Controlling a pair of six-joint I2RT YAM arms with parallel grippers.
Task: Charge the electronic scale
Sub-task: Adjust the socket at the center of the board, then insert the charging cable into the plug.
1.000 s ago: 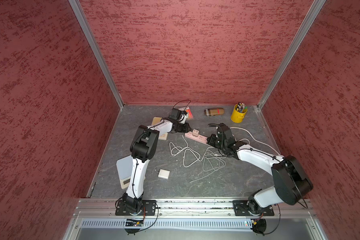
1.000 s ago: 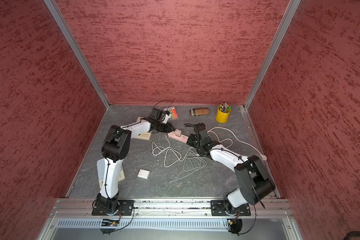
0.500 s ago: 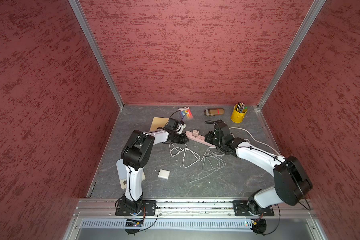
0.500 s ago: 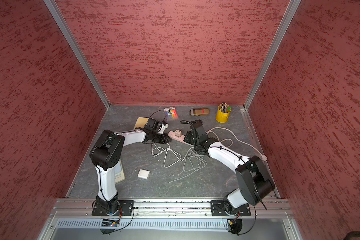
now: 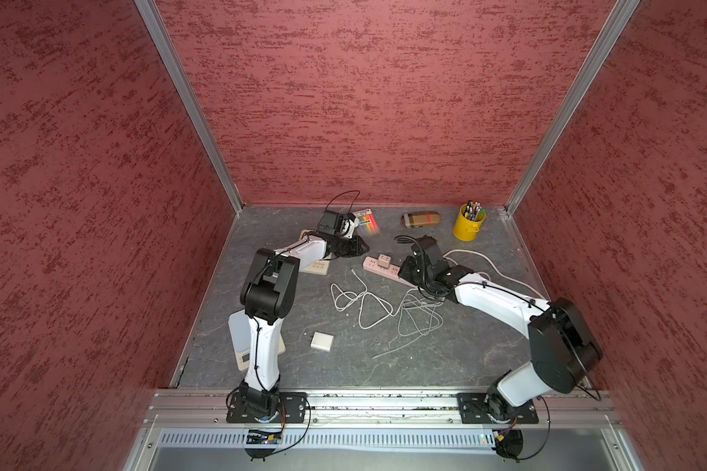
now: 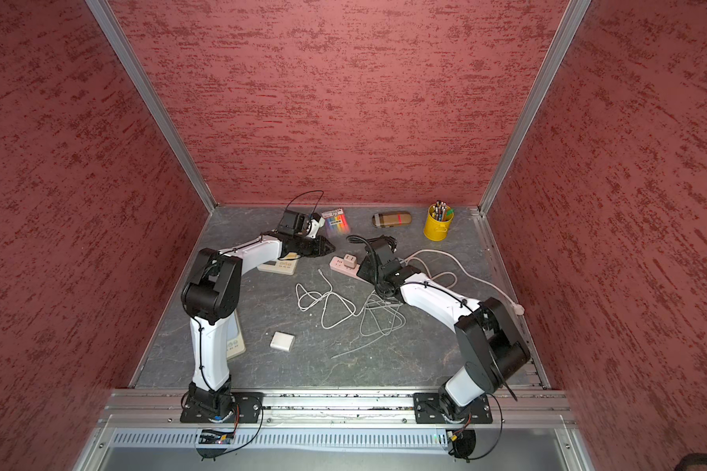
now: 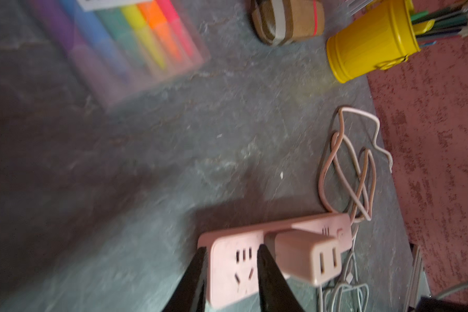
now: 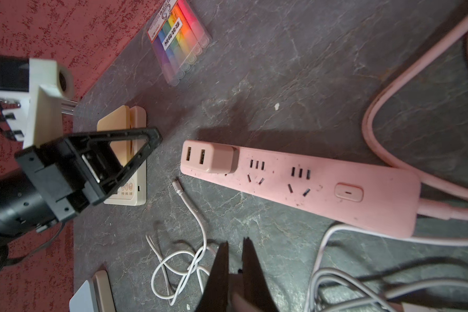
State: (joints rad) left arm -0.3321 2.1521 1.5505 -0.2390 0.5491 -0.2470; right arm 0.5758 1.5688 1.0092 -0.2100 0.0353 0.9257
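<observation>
Pink plastic catches the eye first: a power strip lies across the far middle of the grey counter, and a matching two-port charger is plugged into its left end. The cream electronic scale sits flat on the far left, just left of the strip and partly under the left arm. The left fingers hang just to the right of the scale. They are apart and hold nothing, and their tips point at the strip's left end without touching it.

The right fingers hover low on the near side of the strip, drawn almost together. I cannot tell whether anything is pinched between them. A white cable sprawls in loose loops on the counter nearer than the strip. One small connector lies free between the scale and the charger.

A second scale rests on the near left behind the left arm, with a small white box to its right. Along the far wall stand a pack of highlighters, a brown pencil case and a yellow pot of pens.
</observation>
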